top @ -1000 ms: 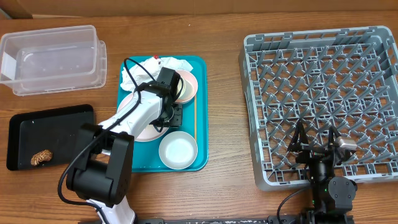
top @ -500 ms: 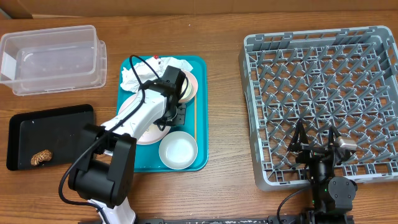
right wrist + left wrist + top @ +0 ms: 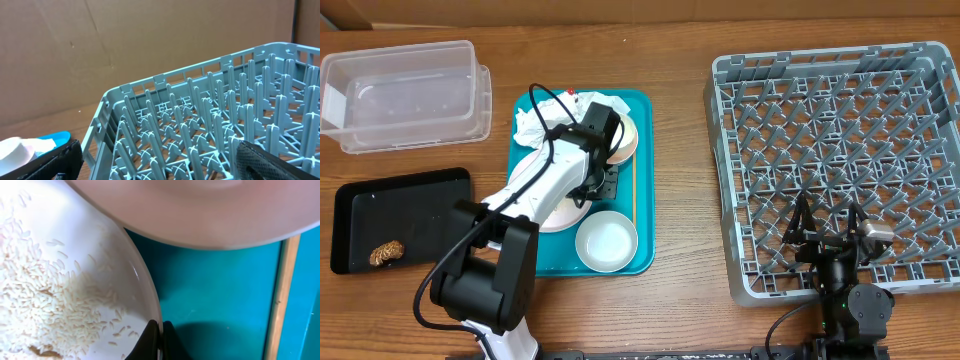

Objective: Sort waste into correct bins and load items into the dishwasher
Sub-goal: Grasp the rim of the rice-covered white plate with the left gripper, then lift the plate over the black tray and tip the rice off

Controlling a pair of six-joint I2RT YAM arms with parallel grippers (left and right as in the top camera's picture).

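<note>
My left gripper [image 3: 603, 186] [image 3: 161, 339] is shut on the right rim of the pale pink plate [image 3: 558, 212] [image 3: 60, 275], which lies on the teal tray [image 3: 642, 215] and holds white rice crumbs [image 3: 45, 305]. The smaller pink dish [image 3: 625, 135] [image 3: 200, 210] sits just behind it. The blue-white bowl [image 3: 607, 242] is at the tray's front. The crumpled napkin [image 3: 534, 125] and red-and-white wrapper [image 3: 572, 97] lie at the tray's back left. The white cup is hidden. My right gripper [image 3: 828, 226] [image 3: 160, 162] is open over the front of the grey dish rack [image 3: 840, 90] [image 3: 200, 115].
The clear tub [image 3: 405, 95] stands at the back left. The black tray [image 3: 405, 205] lies in front of it with a brown lump [image 3: 387, 252] in its corner. A wooden stick [image 3: 633, 185] [image 3: 282, 295] lies on the teal tray right of the plate.
My left wrist has risen slightly over the plates. The right arm has not moved.
</note>
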